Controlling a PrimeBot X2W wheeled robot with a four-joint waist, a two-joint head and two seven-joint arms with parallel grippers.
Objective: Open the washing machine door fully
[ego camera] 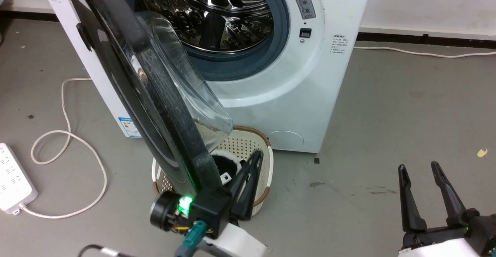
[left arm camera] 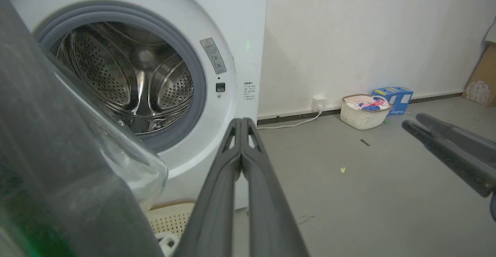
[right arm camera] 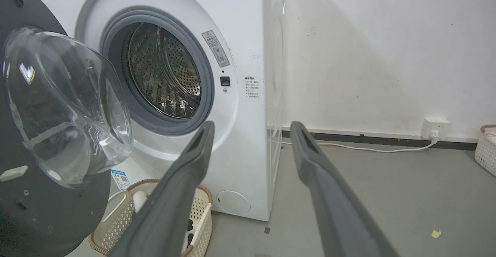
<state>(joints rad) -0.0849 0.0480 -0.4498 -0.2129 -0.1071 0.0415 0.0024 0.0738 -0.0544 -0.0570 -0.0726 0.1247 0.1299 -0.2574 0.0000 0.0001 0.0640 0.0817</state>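
Left of drum — washing machine door edge-on, glass bulging right.

Left pincer fingers together, right pincer fingers apart.

The washing machine door has a glossy black outer ring. Its face toward the machine body is matt and dusty-looking around a smooth, clear bowl window, probably glass. The machine body is smooth white with a slight sheen. Inside it the drum is bright perforated metal, ringed by a matt grey seal. At the body's foot a cream perforated plastic basket sits on the matt grey floor. The right end effector is matt dark grey.
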